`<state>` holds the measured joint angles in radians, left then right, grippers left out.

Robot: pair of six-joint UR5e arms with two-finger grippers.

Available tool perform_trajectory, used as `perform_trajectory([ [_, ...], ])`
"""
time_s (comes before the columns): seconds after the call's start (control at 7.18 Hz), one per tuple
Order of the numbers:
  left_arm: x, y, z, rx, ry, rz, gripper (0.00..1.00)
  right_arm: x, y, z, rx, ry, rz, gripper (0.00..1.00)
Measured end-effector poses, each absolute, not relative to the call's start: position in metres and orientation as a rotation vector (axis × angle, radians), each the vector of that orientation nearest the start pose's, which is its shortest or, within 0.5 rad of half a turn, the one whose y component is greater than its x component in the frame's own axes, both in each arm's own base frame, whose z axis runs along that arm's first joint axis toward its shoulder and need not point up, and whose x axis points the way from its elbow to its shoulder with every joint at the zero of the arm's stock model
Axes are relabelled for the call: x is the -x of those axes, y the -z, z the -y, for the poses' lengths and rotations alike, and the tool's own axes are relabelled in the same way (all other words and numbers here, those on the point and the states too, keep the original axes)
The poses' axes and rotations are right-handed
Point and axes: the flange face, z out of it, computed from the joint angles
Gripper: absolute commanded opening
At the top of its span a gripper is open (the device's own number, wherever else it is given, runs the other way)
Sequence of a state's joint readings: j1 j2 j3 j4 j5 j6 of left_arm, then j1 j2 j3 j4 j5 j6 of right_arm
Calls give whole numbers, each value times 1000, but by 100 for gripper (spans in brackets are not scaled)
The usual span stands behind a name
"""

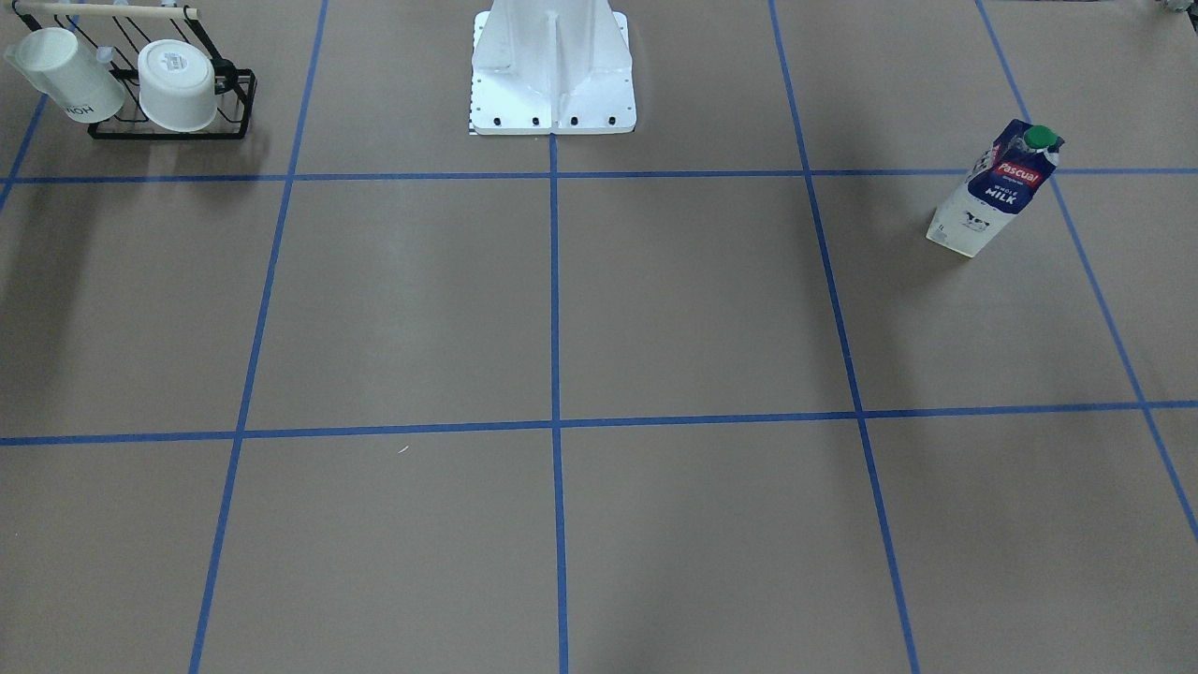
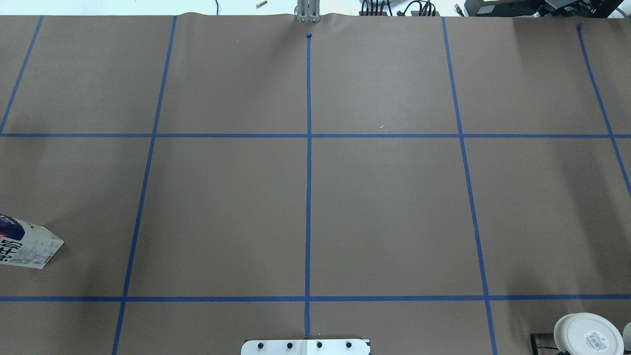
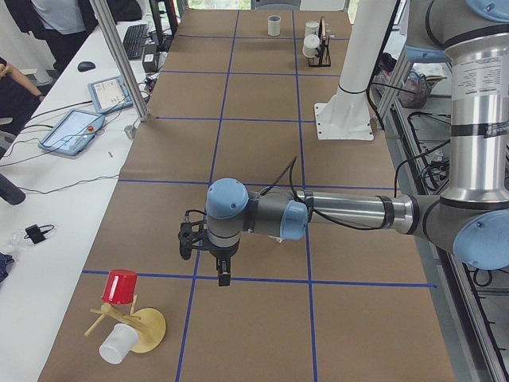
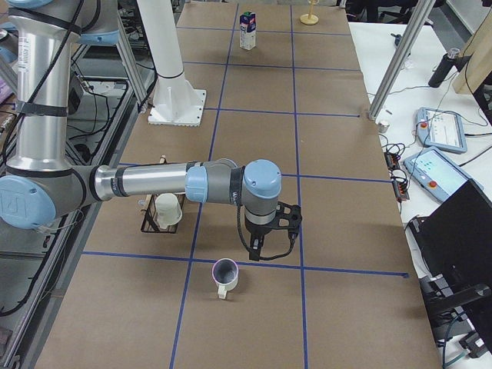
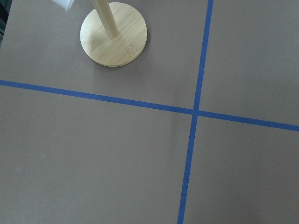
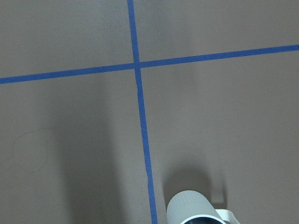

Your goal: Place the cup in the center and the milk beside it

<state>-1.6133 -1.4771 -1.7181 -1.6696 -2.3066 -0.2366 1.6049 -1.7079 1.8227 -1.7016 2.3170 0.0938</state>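
The cup, a small white mug with a dark inside and a loop handle, stands upright near the table's right end. It also shows far off in the exterior left view and at the bottom edge of the right wrist view. The milk, a navy and white carton with a green cap, stands upright on the robot's left side; it also shows in the overhead view and the exterior right view. My right gripper hovers just beside the cup, apart from it. My left gripper hovers far from the milk. Both are open.
A black wire rack holds two other white cups beside the mug. A wooden cup stand with a red cup and a white cup stands at the left end; its round base shows in the left wrist view. The robot's white base stands mid-table.
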Motion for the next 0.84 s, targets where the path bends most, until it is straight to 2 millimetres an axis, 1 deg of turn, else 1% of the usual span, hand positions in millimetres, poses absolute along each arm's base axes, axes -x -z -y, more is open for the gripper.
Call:
perform_trajectory([
  [0.42, 85, -622, 458, -78, 205, -748, 98, -79, -630, 427, 66, -135, 739, 100],
  [0.84, 86, -619, 461, -86, 197, -749, 99, -78, -632, 429, 58, -133, 746, 100],
])
